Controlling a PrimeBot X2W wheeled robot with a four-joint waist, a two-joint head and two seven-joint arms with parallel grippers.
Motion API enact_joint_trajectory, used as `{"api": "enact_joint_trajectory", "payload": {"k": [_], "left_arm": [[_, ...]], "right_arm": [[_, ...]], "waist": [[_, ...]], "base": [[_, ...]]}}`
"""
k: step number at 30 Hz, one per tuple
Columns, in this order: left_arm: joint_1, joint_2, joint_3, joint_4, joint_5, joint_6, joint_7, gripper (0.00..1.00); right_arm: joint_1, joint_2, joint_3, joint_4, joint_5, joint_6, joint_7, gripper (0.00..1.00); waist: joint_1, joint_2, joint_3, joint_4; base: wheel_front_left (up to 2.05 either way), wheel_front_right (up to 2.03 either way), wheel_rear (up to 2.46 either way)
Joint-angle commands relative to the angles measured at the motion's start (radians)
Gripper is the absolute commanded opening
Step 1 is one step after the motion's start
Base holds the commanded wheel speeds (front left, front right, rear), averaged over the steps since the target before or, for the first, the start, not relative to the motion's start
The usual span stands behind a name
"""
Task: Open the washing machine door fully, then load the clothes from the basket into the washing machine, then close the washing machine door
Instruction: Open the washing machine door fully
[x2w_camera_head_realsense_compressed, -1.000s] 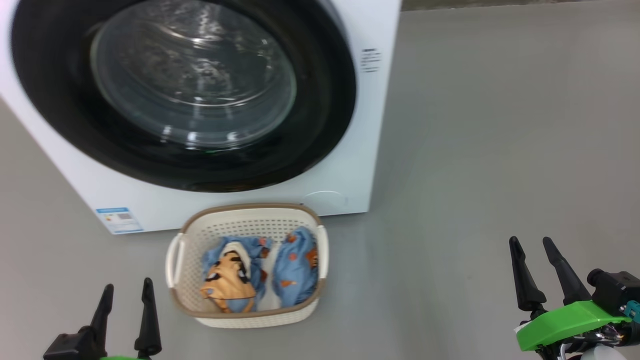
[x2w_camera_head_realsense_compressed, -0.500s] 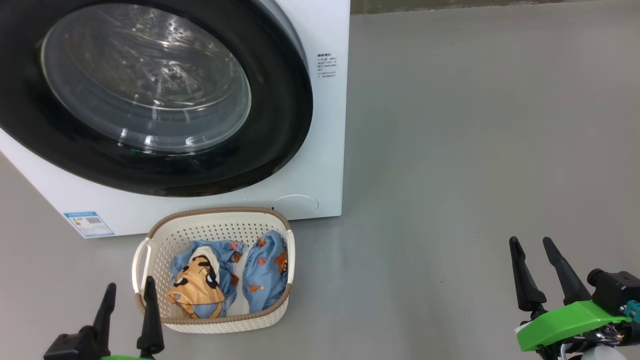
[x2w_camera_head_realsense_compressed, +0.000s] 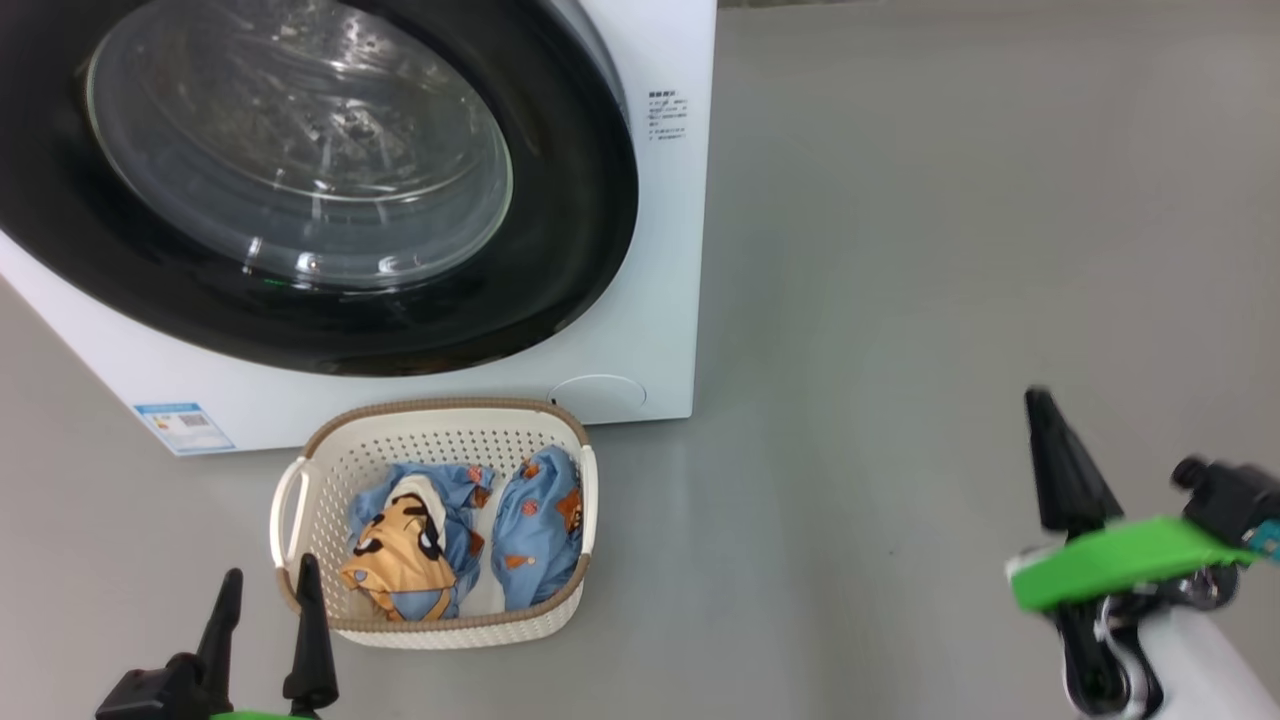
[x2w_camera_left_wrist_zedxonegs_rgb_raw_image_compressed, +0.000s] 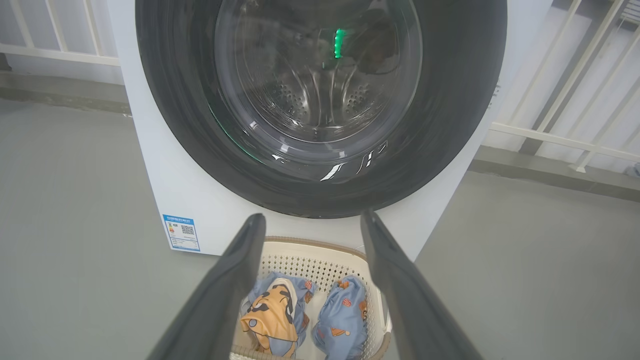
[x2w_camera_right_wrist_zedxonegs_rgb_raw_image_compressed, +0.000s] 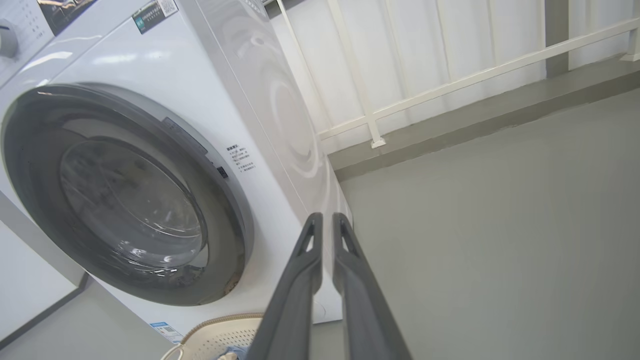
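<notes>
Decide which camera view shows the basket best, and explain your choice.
The head view: the basket shows whole, rim and both handles. The left wrist view cuts off its near end between the left gripper's fingers; the right wrist view catches a bit of rim.

Glossy black rim and clear glass on the washing machine door (x2w_camera_head_realsense_compressed: 330, 190); perforated cream plastic basket (x2w_camera_head_realsense_compressed: 330, 470); matt grey floor (x2w_camera_head_realsense_compressed: 950, 250).

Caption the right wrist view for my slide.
Shut right gripper before the washing machine, its door closed, basket at its foot.
</notes>
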Motion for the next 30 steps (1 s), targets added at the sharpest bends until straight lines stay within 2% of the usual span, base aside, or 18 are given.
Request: {"api": "enact_joint_trajectory", "payload": {"k": [1, 4, 9, 15, 18, 24, 30], "left_arm": [[-0.031, 0.010, 0.026, -0.020, -0.011, -0.002, -0.011, 1.00], [-0.040, 0.007, 0.017, -0.024, -0.020, -0.002, -0.011, 1.00], [-0.066, 0.006, -0.011, -0.027, -0.038, -0.002, -0.011, 1.00], [-0.105, 0.006, -0.052, -0.034, -0.066, 0.000, -0.011, 1.00], [-0.127, 0.006, -0.080, -0.036, -0.080, 0.002, -0.011, 1.00], [-0.163, 0.006, -0.136, -0.037, -0.111, 0.014, -0.011, 1.00], [-0.181, 0.006, -0.187, -0.045, -0.135, 0.024, -0.011, 1.00]], "right_arm": [[-0.038, -0.002, 0.017, -0.027, 0.025, 0.006, -0.012, 0.00], [-0.096, 0.006, 0.009, -0.064, 0.195, 0.006, -0.012, 0.00], [-0.191, -0.025, 0.008, -0.112, 0.427, 0.006, -0.012, 0.00], [-0.316, -0.110, 0.098, -0.136, 0.675, 0.006, -0.010, 0.00], [-0.375, -0.164, 0.138, -0.156, 0.780, 0.006, 0.024, 0.00], [-0.476, -0.249, 0.161, -0.156, 0.903, 0.006, 0.167, 0.00], [-0.550, -0.283, 0.151, -0.118, 0.976, 0.006, 0.338, 0.00]], "waist": [[0.0000, 0.0000, 0.005, 0.004], [0.0000, 0.0000, 0.019, 0.014], [0.0000, 0.0000, 0.052, 0.039], [0.0000, 0.0000, 0.107, 0.084], [0.0000, 0.0000, 0.138, 0.111], [0.0000, 0.0000, 0.193, 0.168], [0.0000, 0.0000, 0.234, 0.219]], "base": [[0.00, 0.00, 0.00], [0.00, 0.00, 0.00], [0.00, 0.00, 0.00], [0.00, 0.00, 0.00], [0.00, 0.00, 0.00], [0.00, 0.00, 0.00], [0.00, 0.00, 0.00]]}}
